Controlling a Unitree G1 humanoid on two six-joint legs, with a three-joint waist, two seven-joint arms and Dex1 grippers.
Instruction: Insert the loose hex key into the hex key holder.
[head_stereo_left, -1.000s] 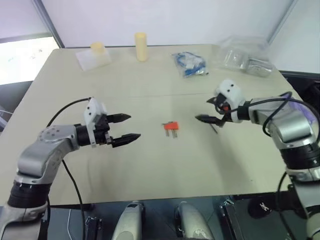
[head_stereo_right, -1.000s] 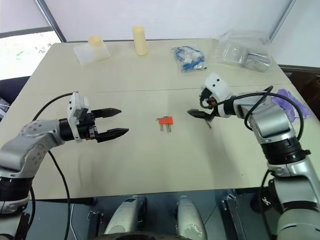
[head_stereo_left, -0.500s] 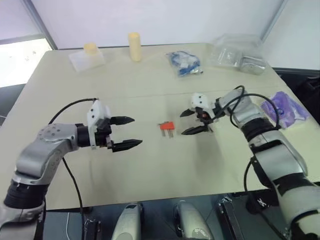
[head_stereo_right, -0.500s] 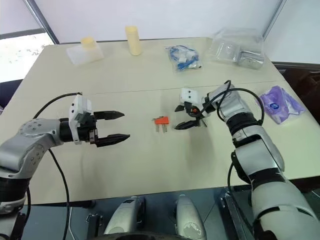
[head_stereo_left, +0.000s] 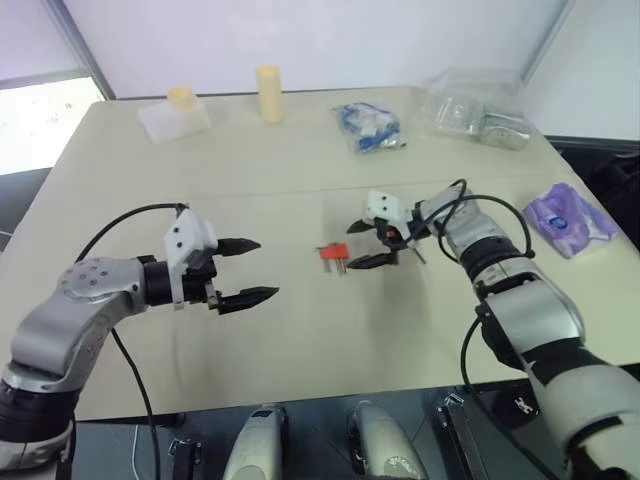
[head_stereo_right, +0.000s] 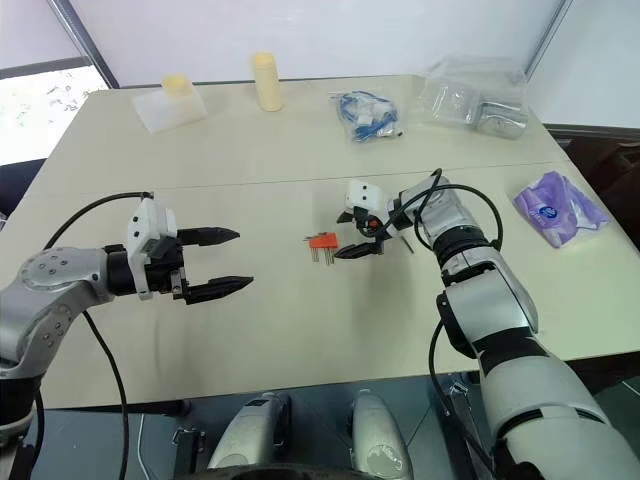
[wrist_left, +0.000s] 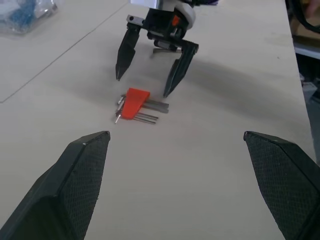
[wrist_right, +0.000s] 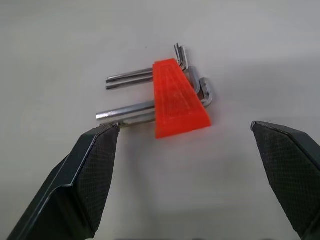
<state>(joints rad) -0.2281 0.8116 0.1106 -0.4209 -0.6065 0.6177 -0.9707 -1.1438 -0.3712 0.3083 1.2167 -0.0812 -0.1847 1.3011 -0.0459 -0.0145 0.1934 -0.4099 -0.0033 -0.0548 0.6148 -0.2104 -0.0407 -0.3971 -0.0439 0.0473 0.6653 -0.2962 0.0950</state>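
Our right hand (head_stereo_left: 366, 244) hangs spread just beside the holder (head_stereo_left: 331, 254), which lies flat mid-worktop, prongs pointing toward us. The loose key (head_stereo_left: 420, 255) lies behind that hand's wrist. Left hand (head_stereo_left: 248, 270), also spread, waits well apart.

Beige table (head_stereo_left: 300, 330): broad flat top with a thin seam line running across its middle.

Pale yellow cylinder (head_stereo_left: 268, 93): upright, upper centre-left of the frame, near the table's far edge.

Clear plastic packet with a short yellow cylinder on it (head_stereo_left: 175, 113): upper left, to the left of the tall cylinder and apart from it.

Clear bag of blue items (head_stereo_left: 371, 127): upper centre-right, lying flat.

Clear crumpled bag with grey contents (head_stereo_left: 478, 107): upper right, near the far corner.

Purple-and-white soft packet (head_stereo_left: 566, 217): right edge of the frame, lying on the table.
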